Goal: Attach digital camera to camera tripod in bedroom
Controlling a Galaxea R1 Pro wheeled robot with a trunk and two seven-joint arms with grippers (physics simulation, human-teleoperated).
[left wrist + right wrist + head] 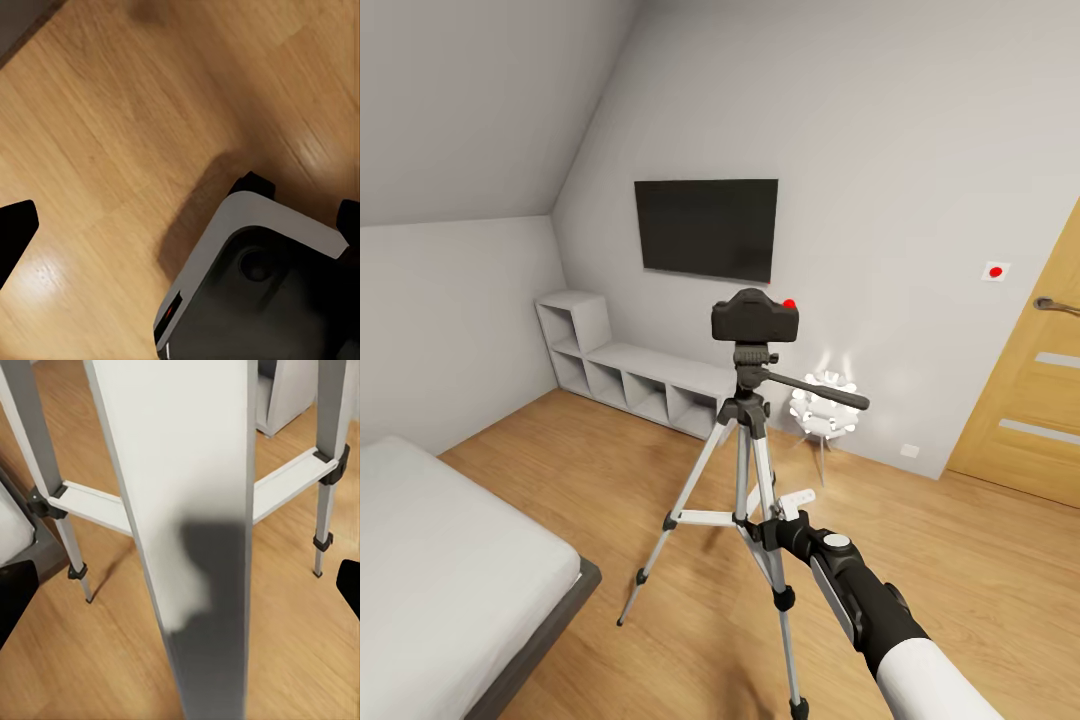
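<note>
**One camera seated, right arm low at the legs**

Your right end effector (792, 512) sits just beside the camera tripod (745, 470) at its leg brace; its wrist view looks straight at a silver leg, fingers spread wide at the frame edges, holding nothing. Your left end effector is open. Above, the digital camera (756, 317) rests upright on the pan head. Attachment looks finished; next, back your arm away without nudging a leg.

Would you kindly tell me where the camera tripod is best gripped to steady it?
Grip the near leg of the camera tripod just above the cross brace, coming from the robot's side: it is a slim, bare tube there, and the right hand is already level with it.
</note>
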